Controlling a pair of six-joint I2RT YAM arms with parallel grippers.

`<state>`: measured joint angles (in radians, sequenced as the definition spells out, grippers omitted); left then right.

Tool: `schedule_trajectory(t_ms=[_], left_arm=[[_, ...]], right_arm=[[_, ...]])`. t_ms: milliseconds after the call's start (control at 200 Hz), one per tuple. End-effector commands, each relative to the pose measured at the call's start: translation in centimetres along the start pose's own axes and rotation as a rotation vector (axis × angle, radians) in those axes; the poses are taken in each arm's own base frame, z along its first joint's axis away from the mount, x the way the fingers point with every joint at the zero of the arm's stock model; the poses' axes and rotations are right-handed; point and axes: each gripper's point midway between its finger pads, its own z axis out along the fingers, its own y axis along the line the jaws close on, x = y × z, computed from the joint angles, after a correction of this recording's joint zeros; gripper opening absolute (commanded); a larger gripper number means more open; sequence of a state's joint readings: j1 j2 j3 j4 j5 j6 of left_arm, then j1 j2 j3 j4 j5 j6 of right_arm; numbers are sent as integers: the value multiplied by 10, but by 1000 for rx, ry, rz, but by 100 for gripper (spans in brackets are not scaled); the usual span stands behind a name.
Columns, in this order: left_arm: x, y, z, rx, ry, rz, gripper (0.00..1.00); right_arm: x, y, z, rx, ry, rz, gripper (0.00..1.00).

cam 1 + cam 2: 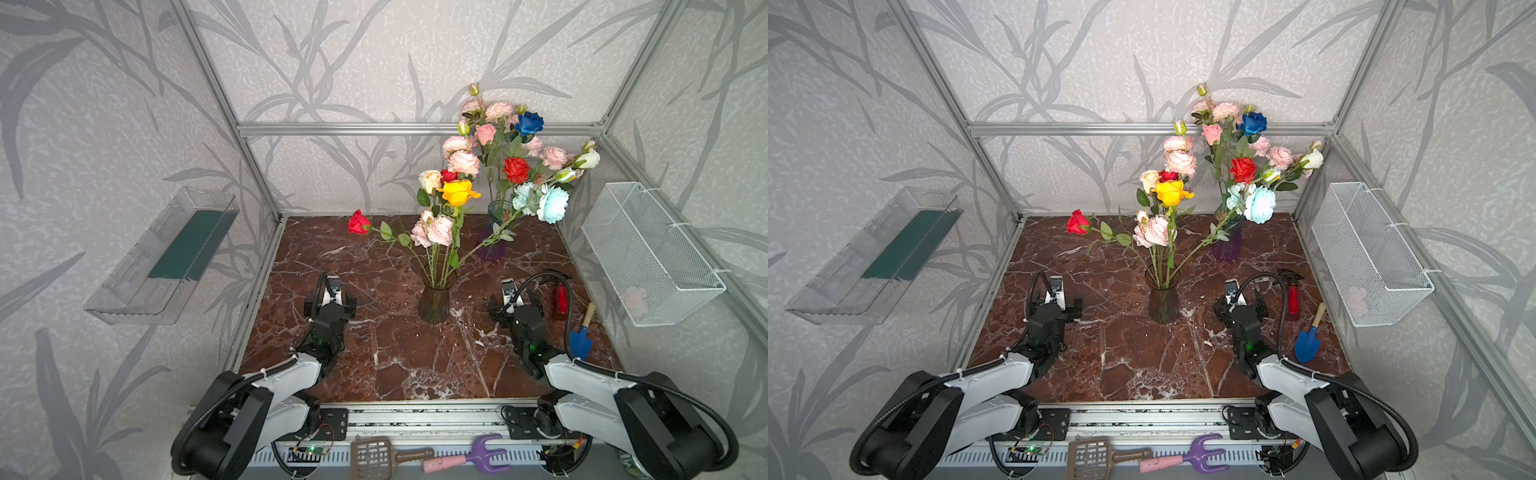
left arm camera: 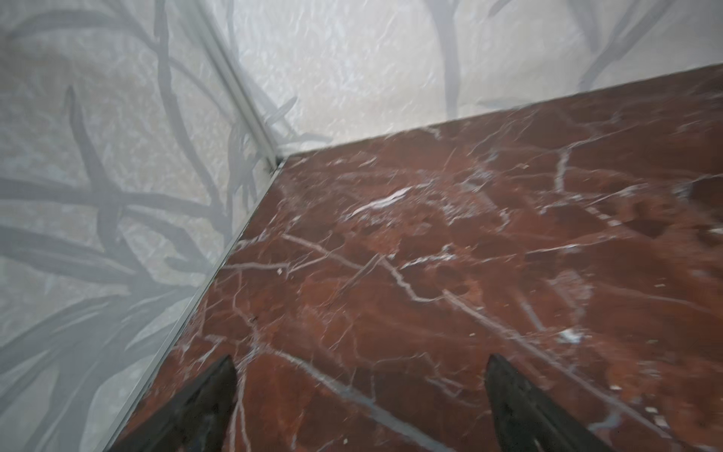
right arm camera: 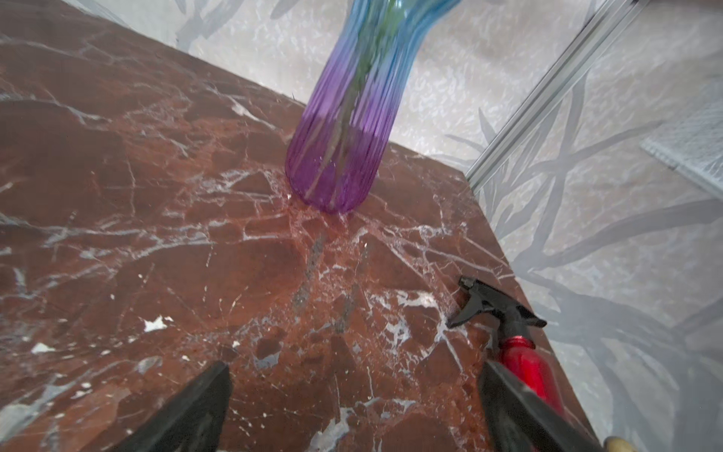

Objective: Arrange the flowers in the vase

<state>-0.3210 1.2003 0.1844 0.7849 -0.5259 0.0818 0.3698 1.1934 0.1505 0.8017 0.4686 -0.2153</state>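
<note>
The vase (image 1: 434,301) of flowers (image 1: 457,192) stands at three o'clock from the left tool (image 1: 331,304) and nine o'clock from the right tool (image 1: 515,306). Both tools are wide apart and empty.

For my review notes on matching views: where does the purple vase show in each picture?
In a top view: purple vase back right, behind the dark vase.
In a top view: also back right.
Left wrist: not in it.
Right wrist: upper middle of the picture.
Shared landmark: red spray bottle, except left wrist.
</note>
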Motion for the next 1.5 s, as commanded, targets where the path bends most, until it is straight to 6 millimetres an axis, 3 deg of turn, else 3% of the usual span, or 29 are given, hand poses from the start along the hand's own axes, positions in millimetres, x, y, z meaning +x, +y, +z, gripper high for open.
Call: schedule_trajectory(t_ms=[0, 110, 225, 305, 340, 530, 660, 910, 980, 1085, 1494], left_arm=[[-24, 12, 10, -1, -127, -124, 99], [-27, 11, 24, -3, -128, -86, 99], [-16, 8, 41, -11, -82, -50, 99], [-13, 23, 44, -73, -148, -121, 99], [-2, 33, 44, -109, -142, -173, 99], [3, 37, 71, -125, -9, -168, 99], [6, 43, 75, -132, 14, -192, 99], [10, 41, 81, -60, 48, -227, 99], [8, 22, 83, 67, 57, -197, 99], [7, 18, 83, 131, 52, -214, 99], [7, 19, 83, 126, 51, -213, 99]], right_arm=[[-38, 2, 2, -44, -211, 71, 99], [-29, -1, 13, -25, -234, 111, 99], [-20, 19, 38, -113, -193, 84, 99], [-18, 5, 46, -61, -180, 126, 99], [-17, -1, 48, -22, -164, 142, 99], [-12, -14, 60, 36, -95, 180, 99], [-6, -21, 78, -10, -2, 238, 99], [-5, -22, 77, -18, -5, 259, 99], [-5, -22, 77, -18, -5, 257, 99], [-6, -22, 77, -16, -7, 254, 99], [-8, -16, 77, -26, -7, 223, 99]])
